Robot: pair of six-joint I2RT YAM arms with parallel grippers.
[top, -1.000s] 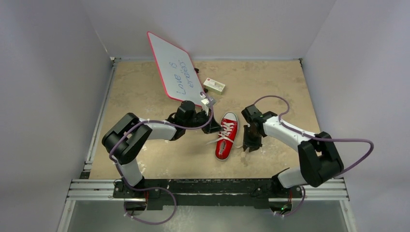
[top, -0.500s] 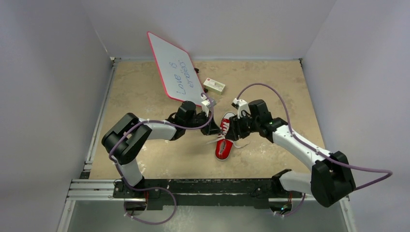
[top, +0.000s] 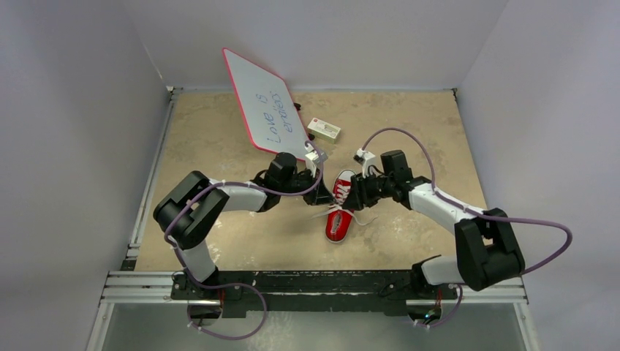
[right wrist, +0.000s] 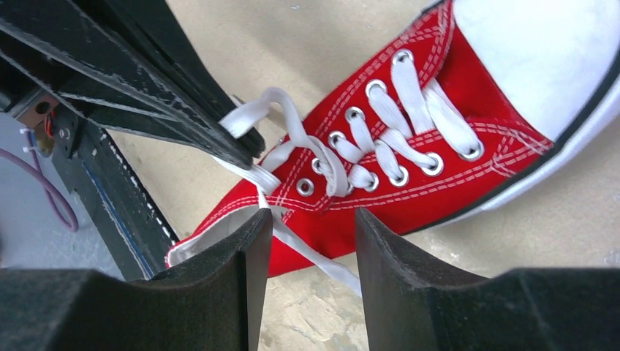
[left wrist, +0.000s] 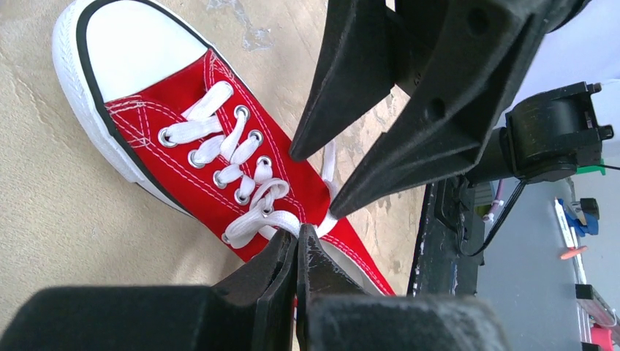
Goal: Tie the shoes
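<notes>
The left gripper (left wrist: pixel 297 247) is seen closed on a white lace (right wrist: pixel 247 118), low in the middle of its view. The right gripper (right wrist: pixel 311 223) is held apart over the red sneaker (top: pixel 341 208), which lies at the centre of the worktop (top: pixel 219 146).

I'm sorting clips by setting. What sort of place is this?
Probably a robotics lab test cell: plain white walls box in a tan tabletop, two robot arms are bolted to a metal rail, and a handwritten whiteboard stands tilted at the back.
</notes>
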